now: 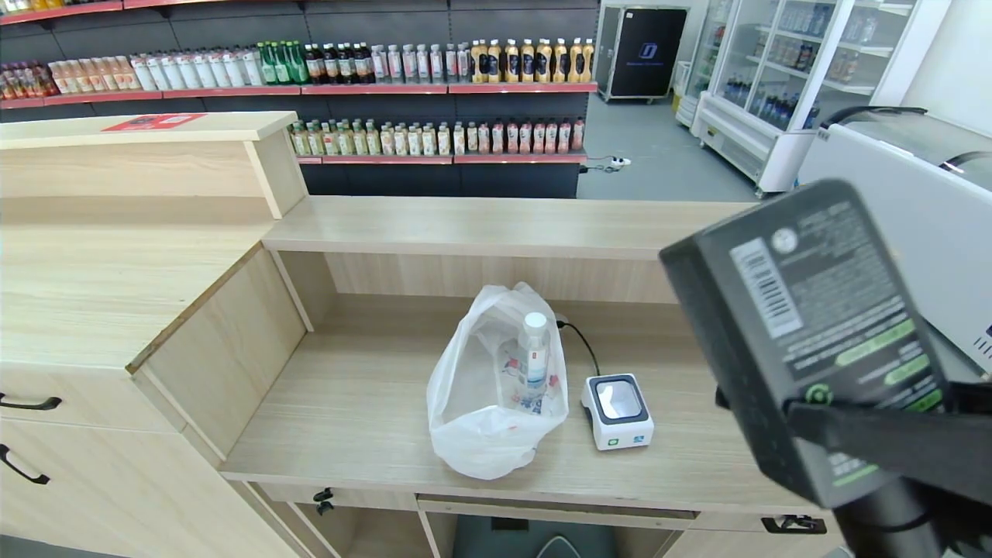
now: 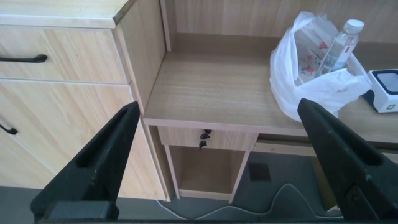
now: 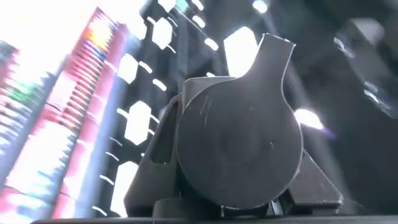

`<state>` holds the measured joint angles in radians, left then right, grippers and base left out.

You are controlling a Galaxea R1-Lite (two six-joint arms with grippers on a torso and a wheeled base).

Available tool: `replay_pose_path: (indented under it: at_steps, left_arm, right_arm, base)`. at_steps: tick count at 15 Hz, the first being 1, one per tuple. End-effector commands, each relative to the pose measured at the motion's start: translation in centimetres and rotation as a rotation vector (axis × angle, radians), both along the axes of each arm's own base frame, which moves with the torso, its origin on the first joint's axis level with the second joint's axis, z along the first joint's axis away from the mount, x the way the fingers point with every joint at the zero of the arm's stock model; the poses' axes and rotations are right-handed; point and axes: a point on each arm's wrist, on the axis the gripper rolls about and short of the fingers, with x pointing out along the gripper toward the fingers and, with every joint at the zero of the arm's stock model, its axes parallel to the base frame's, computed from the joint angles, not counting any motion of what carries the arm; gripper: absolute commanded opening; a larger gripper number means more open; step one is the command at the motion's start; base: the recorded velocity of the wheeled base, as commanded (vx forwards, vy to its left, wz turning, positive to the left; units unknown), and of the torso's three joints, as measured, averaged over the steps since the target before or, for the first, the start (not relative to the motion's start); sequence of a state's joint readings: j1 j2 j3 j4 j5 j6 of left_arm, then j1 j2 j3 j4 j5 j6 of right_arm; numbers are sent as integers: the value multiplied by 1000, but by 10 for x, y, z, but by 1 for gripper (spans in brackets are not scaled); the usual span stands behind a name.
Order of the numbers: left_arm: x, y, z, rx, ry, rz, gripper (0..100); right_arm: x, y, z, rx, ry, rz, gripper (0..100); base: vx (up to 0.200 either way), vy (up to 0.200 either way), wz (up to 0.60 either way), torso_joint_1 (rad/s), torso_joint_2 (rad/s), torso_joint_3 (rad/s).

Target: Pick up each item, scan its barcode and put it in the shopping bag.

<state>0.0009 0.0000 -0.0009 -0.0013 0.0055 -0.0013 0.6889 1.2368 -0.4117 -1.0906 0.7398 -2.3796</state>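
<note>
My right gripper [image 1: 876, 442] is raised close to the head camera at the right, shut on a black box [image 1: 806, 325] with a white barcode label and green print facing the camera. A white plastic shopping bag [image 1: 484, 403] stands open on the lower counter with a clear bottle [image 1: 534, 353] upright inside it. Just right of the bag sits the white barcode scanner [image 1: 617, 409], window up, its cable running back. My left gripper [image 2: 217, 106] hangs open and holds nothing, low in front of the counter's edge, left of the bag [image 2: 314, 81].
The light wood counter [image 1: 356, 403] has a raised ledge behind and a taller block with drawers on the left. Shelves of bottled drinks [image 1: 434, 70] line the far wall. Glass-door fridges and a white chest freezer [image 1: 922, 201] stand on the right.
</note>
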Motion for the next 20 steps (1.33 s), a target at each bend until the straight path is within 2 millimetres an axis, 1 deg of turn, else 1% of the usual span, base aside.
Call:
replay_pose_path:
  at_steps: [1,3,5,10,14,20]
  left_arm:
    - [0,0,0,0,-1,1,100]
    - [0,0,0,0,1,1,100]
    - [0,0,0,0,1,1,100]
    - [0,0,0,0,-1,1,100]
    - [0,0,0,0,-1,1,100]
    - [0,0,0,0,-1,1,100]
  right_arm:
    - [-1,7,-9,-59,74,34,0]
    - [-5,7,-12,-90,117,49,0]
    - [-10,13,-16,-123,160,95,0]
    - [-21,31,-12,-129,153,200,0]
    - [-22,34,-12,-128,150,187,0]
    - [-26,28,-8,-111,138,183,0]
  base:
    - [0,0,0,0,0,0]
    - [0,0,0,0,0,0]
    - [0,0,0,0,0,0]
    - [0,0,0,0,0,0]
    - [0,0,0,0,0,0]
    - [0,0,0,0,0,0]
